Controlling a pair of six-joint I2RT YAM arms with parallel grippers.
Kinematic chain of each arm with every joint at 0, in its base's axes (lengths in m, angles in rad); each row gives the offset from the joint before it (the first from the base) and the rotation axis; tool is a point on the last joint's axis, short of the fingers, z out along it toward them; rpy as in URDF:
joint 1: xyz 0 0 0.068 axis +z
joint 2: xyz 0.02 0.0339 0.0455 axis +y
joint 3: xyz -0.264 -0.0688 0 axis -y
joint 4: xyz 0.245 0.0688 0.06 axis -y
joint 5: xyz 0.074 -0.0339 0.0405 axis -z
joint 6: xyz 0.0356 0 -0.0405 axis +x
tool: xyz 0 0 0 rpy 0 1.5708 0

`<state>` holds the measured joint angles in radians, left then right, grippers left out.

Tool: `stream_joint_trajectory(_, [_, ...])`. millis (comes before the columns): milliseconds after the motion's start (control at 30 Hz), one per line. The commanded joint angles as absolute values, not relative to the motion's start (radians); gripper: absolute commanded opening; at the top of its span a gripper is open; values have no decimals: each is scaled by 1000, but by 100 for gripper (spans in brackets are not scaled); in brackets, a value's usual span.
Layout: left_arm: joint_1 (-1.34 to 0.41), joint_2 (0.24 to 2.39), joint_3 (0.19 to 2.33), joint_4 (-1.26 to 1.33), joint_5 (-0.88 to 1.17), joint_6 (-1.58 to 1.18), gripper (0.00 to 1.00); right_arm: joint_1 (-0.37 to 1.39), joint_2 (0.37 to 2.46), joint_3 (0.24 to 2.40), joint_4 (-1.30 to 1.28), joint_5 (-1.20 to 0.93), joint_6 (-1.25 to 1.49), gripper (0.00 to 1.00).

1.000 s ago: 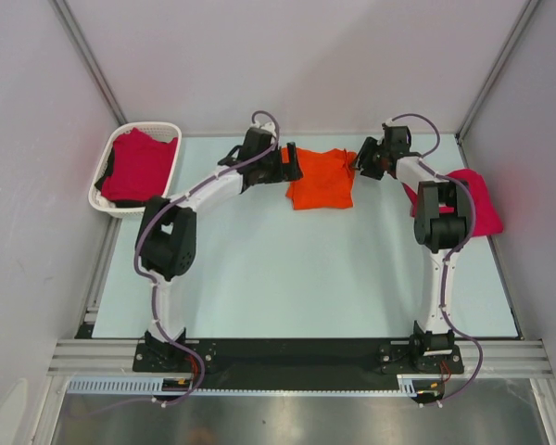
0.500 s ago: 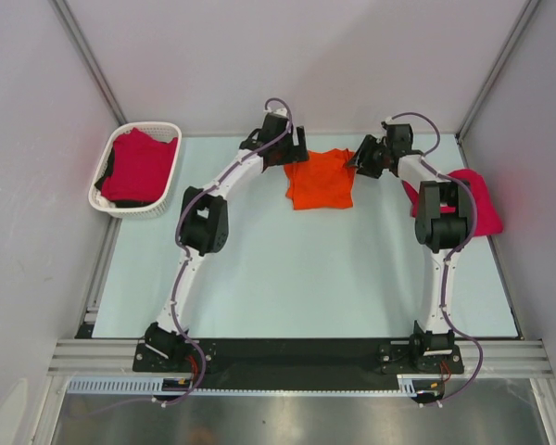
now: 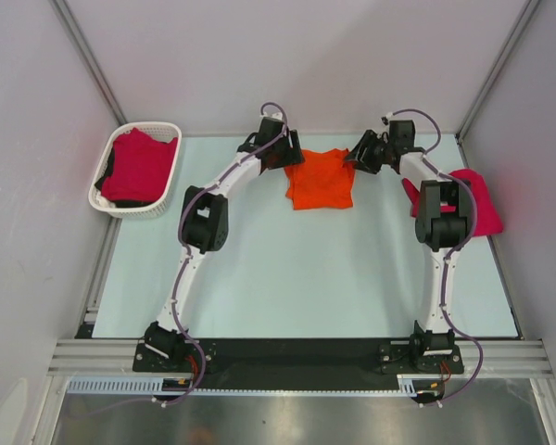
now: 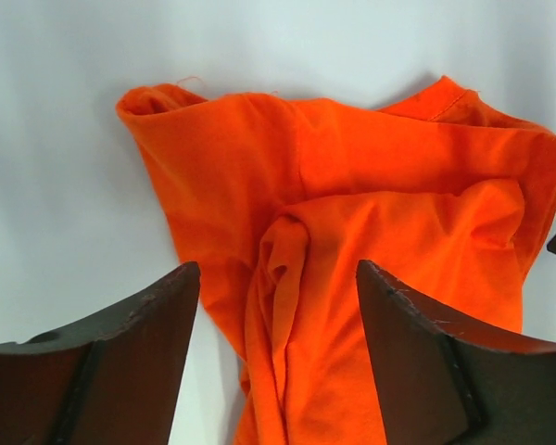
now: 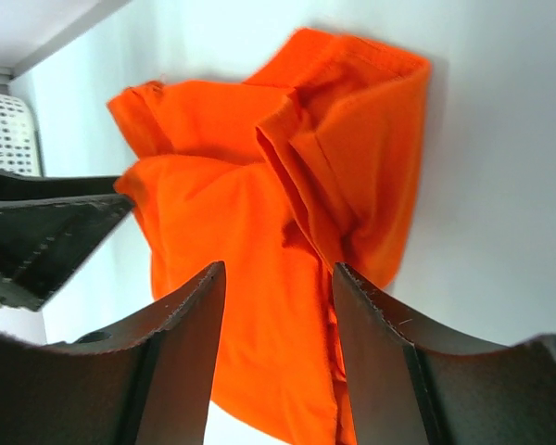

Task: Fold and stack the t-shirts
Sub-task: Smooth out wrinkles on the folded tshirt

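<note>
A bright orange t-shirt point(image 3: 322, 179) lies crumpled at the far middle of the table. My left gripper point(image 3: 292, 159) is at its far left corner, open, with folds of orange cloth point(image 4: 352, 213) between and beyond the jaws. My right gripper point(image 3: 357, 159) is at its far right corner, open, jaws either side of the orange cloth point(image 5: 296, 185). A crimson-pink t-shirt point(image 3: 477, 199) lies bunched at the table's right edge, partly behind the right arm. Another crimson-pink shirt point(image 3: 137, 167) fills the basket.
A white lattice basket point(image 3: 102, 197) stands at the far left, on the table's corner. Grey walls and metal frame posts close in the back and both sides. The arm bases sit on a black rail at the near edge.
The left arm has swung right and stretched out, its gripper moving from left of the orange shirt onto its far left corner. The right gripper has edged slightly toward the shirt.
</note>
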<state>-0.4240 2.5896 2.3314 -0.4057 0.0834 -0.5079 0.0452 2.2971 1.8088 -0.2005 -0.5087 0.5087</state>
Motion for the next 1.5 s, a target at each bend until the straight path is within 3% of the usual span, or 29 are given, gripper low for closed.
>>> stream_joint_trajectory(0, [-423,2615,2350,-345,133,-545,69,41,2341,1893,-172,-578,538,55])
stream_joint_trajectory(333, [-422,2626,2349,-324,149,-560,68,45,2370,1936,-215,-655,545,54])
stream_joint_trajectory(833, [-413,2640,2339,-308,167,-569,66,98,2215,1772,-193,-649,500,54])
stream_joint_trajectory(1467, [-402,2605,2299,-295,143,-566,69,130,2267,1816,-245,-281,353,53])
